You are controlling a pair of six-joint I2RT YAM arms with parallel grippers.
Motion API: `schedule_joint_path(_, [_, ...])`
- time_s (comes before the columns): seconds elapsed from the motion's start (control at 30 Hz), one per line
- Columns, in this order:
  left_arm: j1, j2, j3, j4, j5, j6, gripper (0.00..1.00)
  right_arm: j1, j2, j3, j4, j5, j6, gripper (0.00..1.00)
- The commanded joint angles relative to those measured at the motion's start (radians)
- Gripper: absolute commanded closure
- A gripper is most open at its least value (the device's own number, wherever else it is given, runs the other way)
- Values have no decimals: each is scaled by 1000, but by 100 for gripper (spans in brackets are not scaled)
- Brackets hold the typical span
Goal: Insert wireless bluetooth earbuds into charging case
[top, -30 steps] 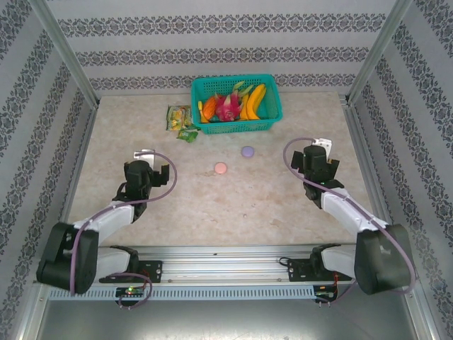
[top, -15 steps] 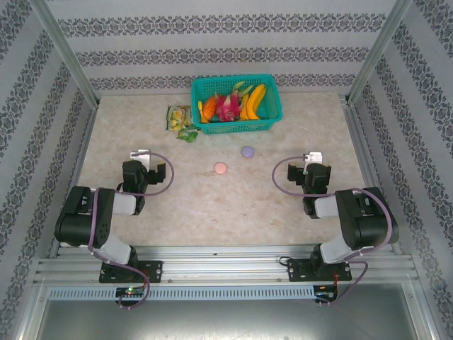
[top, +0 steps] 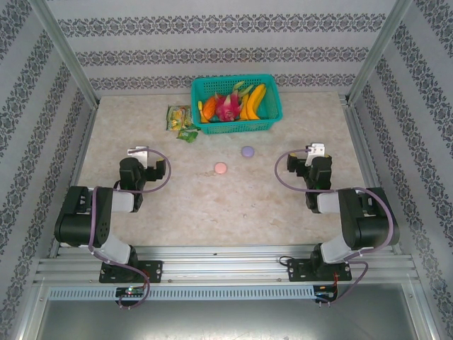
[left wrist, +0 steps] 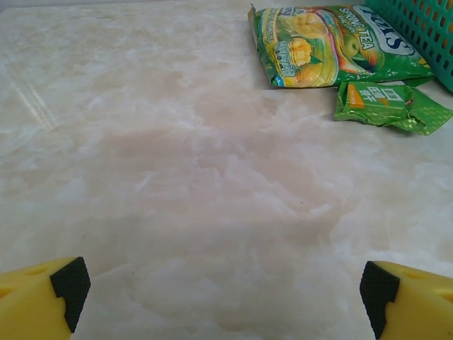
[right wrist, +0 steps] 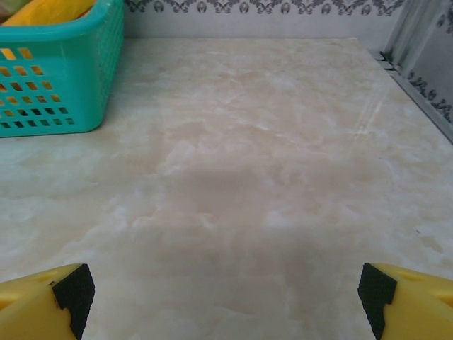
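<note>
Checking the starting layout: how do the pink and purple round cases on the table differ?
The pink case is pink, while the purple case is lilac. The pink case lies further left and further from the teal basket than the purple case. Both are small and round, and they lie flat on the table, apart from each other.

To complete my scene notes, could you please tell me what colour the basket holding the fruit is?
The basket is teal green, a mesh-sided plastic one; it shows best in the top external view.
</note>
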Motion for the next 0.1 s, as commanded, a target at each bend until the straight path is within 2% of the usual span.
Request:
schedule_joint_path(0.0, [7,4,17,1,19,-17,0,-12,-9,19,8,-63,5,2])
schedule_joint_path(0.07, [7,3,15,5,19,-17,0,-9,-16,9,16,-59,5,2])
